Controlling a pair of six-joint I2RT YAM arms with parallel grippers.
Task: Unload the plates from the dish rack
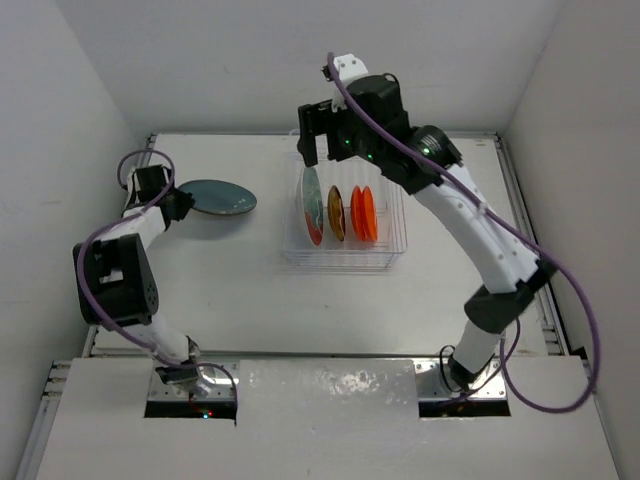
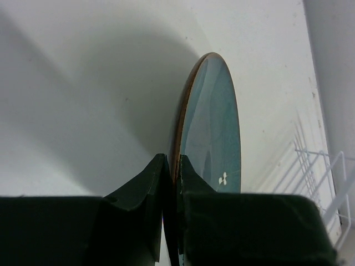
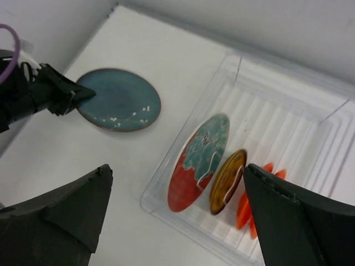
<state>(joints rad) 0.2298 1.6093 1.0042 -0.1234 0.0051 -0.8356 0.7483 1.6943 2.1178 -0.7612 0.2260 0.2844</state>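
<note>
At the frame's left, the left claw [image 1: 183,201] is clamping tight on the rim of the teal plate [image 1: 220,197]. The right claw [image 3: 177,166] is gaping wide and empty, seemingly hovering over the dish rack [image 1: 392,250].

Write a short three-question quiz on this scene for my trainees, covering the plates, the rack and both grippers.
1. True or false: the left gripper is shut on the rim of the teal plate.
2. How many plates stand in the dish rack?
3. Fill in: the right gripper hangs over the dish rack with its jaws ____.
Key: 1 true; 2 four; 3 open.
</note>
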